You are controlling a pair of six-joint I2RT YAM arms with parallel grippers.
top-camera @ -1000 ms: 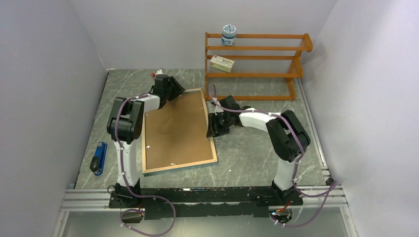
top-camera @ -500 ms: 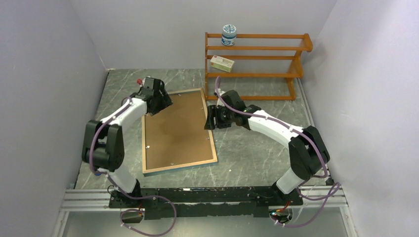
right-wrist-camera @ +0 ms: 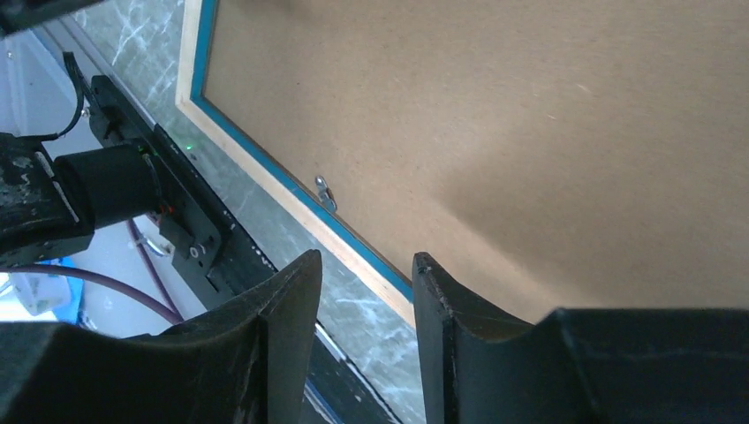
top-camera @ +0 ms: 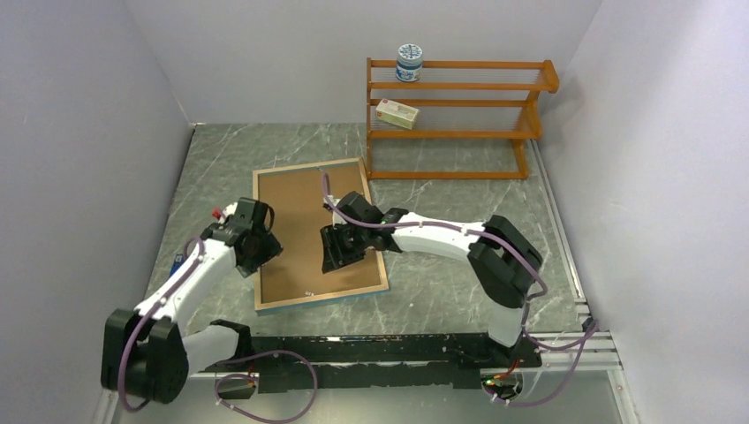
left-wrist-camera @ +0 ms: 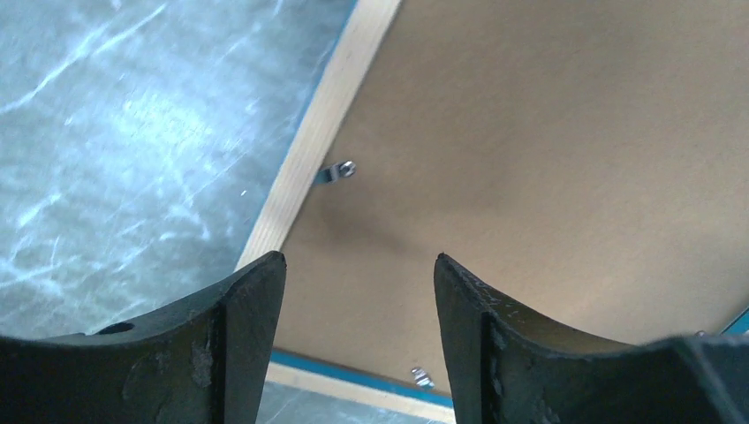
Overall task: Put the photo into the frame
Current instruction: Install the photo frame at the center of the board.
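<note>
the left arm point(top-camera: 190, 281) and right arm point(top-camera: 442, 237) have white links and black joints, a purple cable point(right-wrist-camera: 97, 284) looped along each. the left tool point(left-wrist-camera: 358, 265) and right tool point(right-wrist-camera: 365, 258) have black, scuffed fingers point(left-wrist-camera: 238, 336). a red knob point(top-camera: 217, 213) marks the left wrist.

The frame point(top-camera: 322, 298) lies back-up at table centre. The left gripper point(top-camera: 256, 252) is at its 9 o'clock edge. The right gripper point(top-camera: 338, 252) is above its 5 o'clock area.

One frame point(top-camera: 336, 293), one rack point(top-camera: 477, 64), one jar point(top-camera: 409, 62), one box point(top-camera: 397, 113)
</note>
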